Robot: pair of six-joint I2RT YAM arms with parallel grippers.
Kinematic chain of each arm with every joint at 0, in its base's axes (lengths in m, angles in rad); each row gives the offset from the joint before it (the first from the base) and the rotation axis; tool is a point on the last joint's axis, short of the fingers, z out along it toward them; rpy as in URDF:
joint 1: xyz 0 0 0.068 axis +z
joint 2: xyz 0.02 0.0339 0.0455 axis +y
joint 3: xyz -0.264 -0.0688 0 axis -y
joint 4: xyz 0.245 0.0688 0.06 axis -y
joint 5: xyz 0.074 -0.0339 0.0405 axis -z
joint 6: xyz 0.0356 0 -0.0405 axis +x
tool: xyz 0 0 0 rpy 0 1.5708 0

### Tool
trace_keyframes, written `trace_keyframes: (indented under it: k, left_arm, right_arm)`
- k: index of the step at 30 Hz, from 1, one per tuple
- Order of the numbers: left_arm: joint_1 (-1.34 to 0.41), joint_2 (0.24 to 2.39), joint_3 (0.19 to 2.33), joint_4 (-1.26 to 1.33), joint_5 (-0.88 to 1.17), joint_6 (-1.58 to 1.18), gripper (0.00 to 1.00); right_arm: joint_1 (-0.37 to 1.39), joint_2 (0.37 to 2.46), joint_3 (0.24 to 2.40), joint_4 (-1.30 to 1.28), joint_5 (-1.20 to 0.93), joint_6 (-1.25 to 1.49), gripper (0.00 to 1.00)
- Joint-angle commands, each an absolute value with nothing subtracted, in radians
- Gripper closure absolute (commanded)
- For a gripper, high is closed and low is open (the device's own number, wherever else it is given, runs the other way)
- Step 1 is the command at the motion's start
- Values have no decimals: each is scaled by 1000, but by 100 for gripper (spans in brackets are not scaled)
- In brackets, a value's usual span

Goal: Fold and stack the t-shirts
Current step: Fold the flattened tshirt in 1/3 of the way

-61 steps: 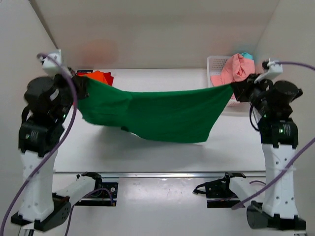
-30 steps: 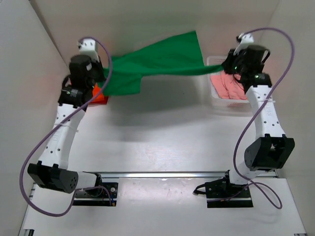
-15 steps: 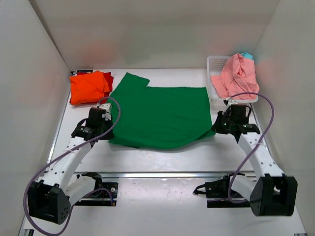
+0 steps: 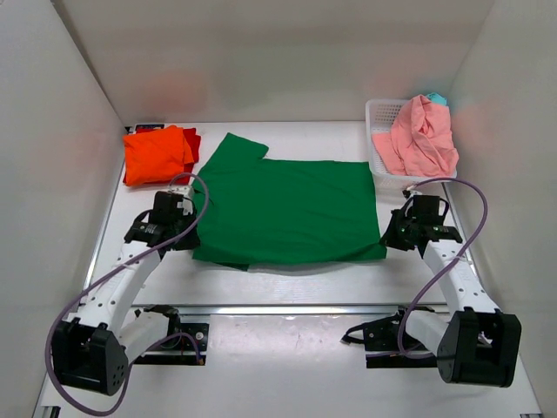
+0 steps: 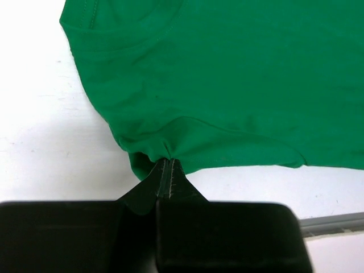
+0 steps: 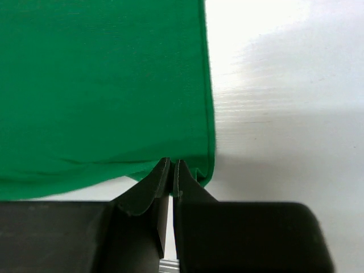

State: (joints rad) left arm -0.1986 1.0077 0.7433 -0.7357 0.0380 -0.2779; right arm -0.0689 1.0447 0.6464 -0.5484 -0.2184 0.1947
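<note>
The dark green t-shirt [image 4: 287, 209] lies spread flat in the middle of the table, one sleeve pointing to the far left. My left gripper [image 4: 191, 239] is shut on its near left corner [image 5: 165, 149]. My right gripper [image 4: 385, 241] is shut on its near right corner [image 6: 199, 165]. Both sit low at the table. The folded orange t-shirt [image 4: 157, 154] lies at the far left, with the red t-shirt [image 4: 193, 139] showing as a strip under it. The salmon pink t-shirt [image 4: 419, 135] hangs crumpled in the basket.
The white lattice basket [image 4: 380, 117] stands at the far right, close behind my right arm. White walls close in the table on the left, the right and the back. A metal rail [image 4: 287, 307] runs along the near edge.
The green shirt was held stretched in the air, swung up to the back, then laid flat on the table. Both grippers came down and drew its near edge a little nearer.
</note>
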Motion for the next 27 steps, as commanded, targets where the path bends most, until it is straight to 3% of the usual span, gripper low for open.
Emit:
trace_keyframes:
  k: [1,27]
  left_arm:
    - [-186,1048,779,-690,11,-262,100]
    - [-81,1379,962,-529,14,-264,100]
  right_arm:
    - [-97,1061,660,-526,-209,181,100]
    - [-63,1371,859,-396,-227,141,99]
